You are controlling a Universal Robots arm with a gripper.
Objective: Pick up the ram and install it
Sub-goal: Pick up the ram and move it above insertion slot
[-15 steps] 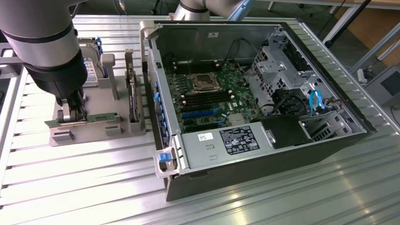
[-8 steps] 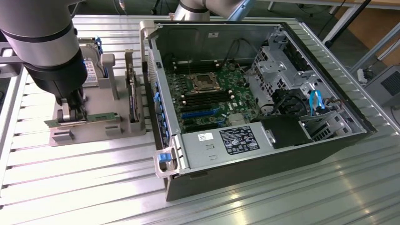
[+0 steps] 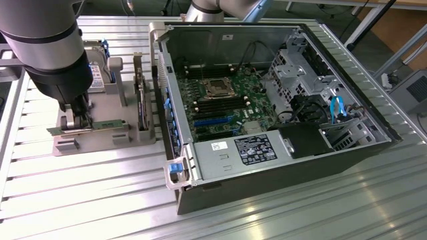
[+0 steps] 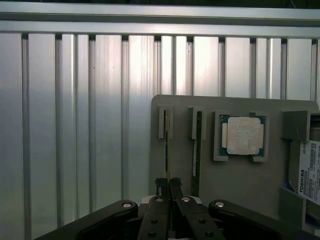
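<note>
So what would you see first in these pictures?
The big open computer case on the exterior view's right, with its green board showing. On the exterior view's left, the grey robot arm reaches down, its tool shut on a green memory stick above a grey holder.

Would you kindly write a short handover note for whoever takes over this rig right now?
Gripper: fingers closed on the ram.
Ram: on edge above the grey holder, which lies on the exterior view's left of the open computer case.
Done: the ram is grasped.
Left: it is not yet installed on the motherboard.
</note>
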